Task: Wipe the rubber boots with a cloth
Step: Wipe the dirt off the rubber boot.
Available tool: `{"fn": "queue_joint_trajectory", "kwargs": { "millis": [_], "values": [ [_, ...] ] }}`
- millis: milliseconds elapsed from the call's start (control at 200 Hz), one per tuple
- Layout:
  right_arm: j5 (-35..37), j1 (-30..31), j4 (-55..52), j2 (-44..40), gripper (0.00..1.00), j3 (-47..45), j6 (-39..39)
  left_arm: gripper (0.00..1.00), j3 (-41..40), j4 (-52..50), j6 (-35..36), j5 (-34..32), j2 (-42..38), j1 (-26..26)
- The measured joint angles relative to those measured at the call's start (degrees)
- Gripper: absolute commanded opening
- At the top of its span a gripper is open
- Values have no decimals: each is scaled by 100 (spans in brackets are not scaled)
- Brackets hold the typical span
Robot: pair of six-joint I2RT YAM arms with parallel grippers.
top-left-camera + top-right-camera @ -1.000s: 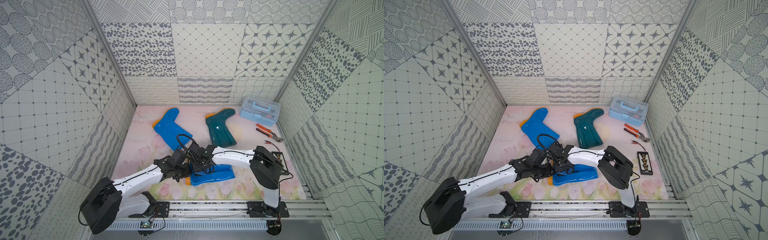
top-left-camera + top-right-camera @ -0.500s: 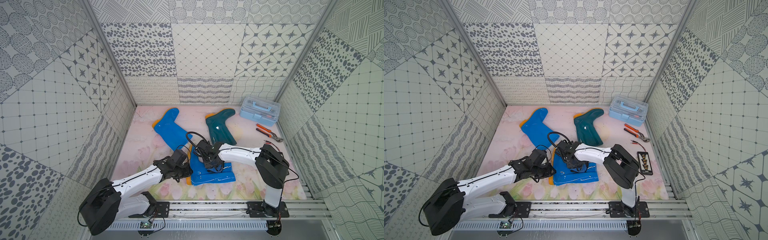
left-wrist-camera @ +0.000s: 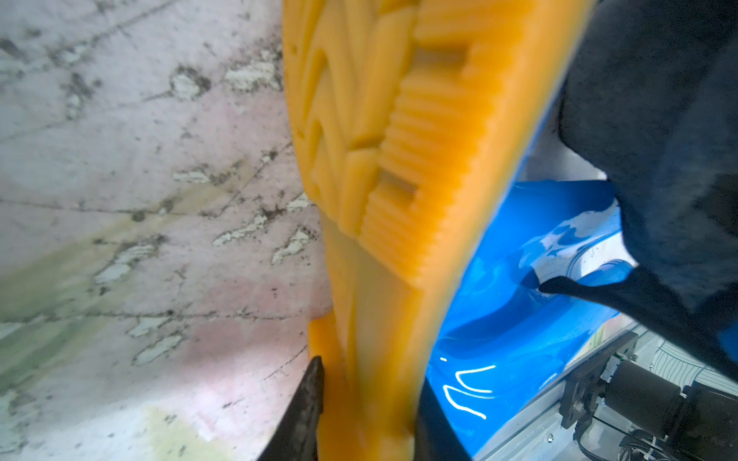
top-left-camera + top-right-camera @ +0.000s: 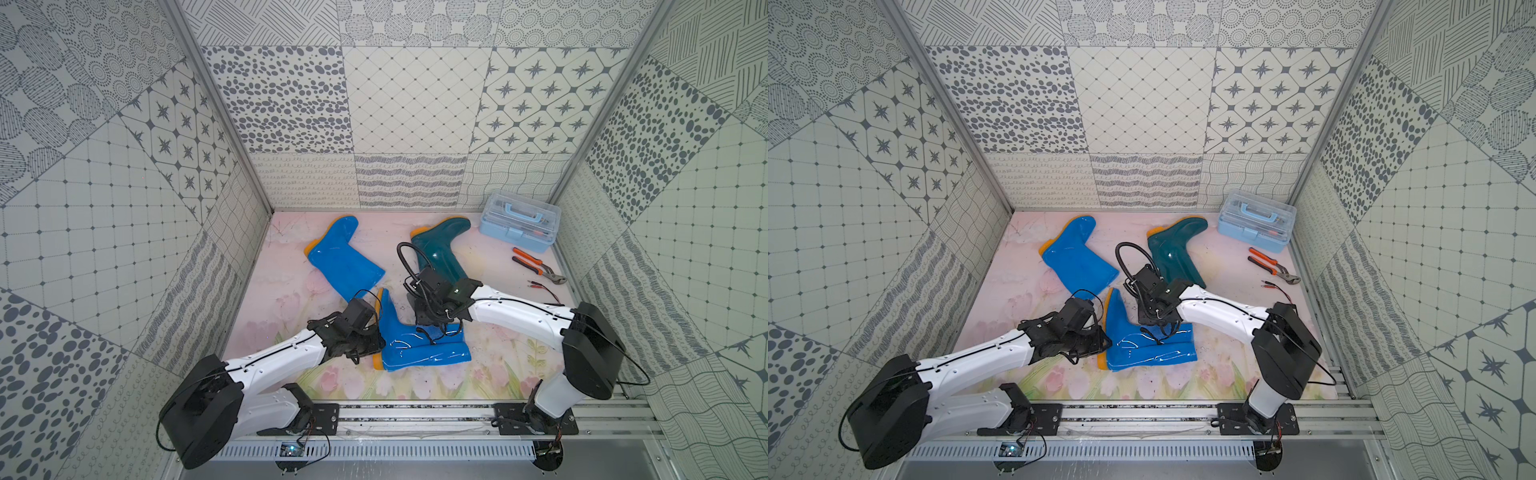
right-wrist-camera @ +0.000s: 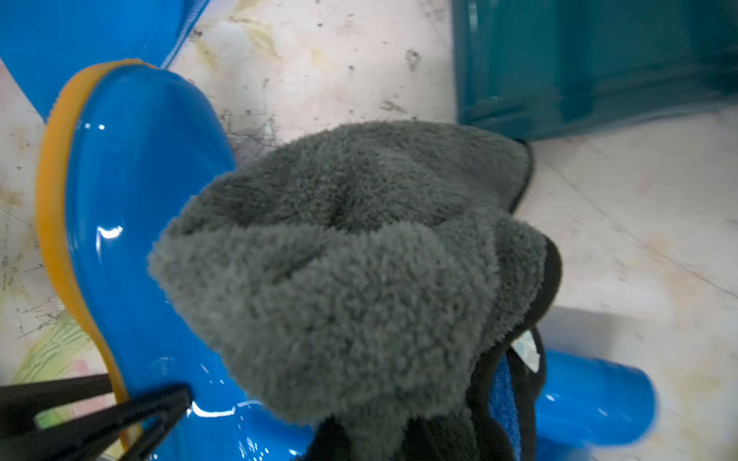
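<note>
Cloth [image 5: 359, 279] bunched, clamped in right fingers [image 4: 426, 316], on near blue boot [image 4: 424, 353]; left fingers [image 5: 151, 407] clamp its sole [image 3: 379, 159].

The worn mat [image 4: 291, 291] with a pale pink flower print carried a far blue boot [image 4: 345, 262], a near blue boot [image 4: 424, 353], a teal-green boot [image 4: 440, 249], a light blue toolbox [image 4: 519, 226], orange-handled pliers [image 4: 536, 268] and thin red-tipped wires [image 4: 544, 289].
</note>
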Motion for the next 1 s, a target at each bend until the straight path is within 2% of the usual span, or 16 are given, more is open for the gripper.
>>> {"fn": "queue_joint_trajectory", "kwargs": {
  "millis": [105,180,280,400,600,1000],
  "values": [
    [-321,356,420,752,0,177,105,0,2,0,-20,-2,0,-4],
    [-291,518,608,1113,0,199,214,0,2,2,-17,0,7,-7],
    [-269,529,479,1241,0,286,271,0,7,0,-17,-4,39,-11],
    [76,643,22,1480,0,518,146,0,20,-13,-17,-9,48,-13],
    [695,715,-26,1495,0,485,-127,0,9,0,-22,-13,7,-11],
    [358,205,348,822,0,-245,-306,0,-46,9,-35,98,-94,105]
  ]
}}
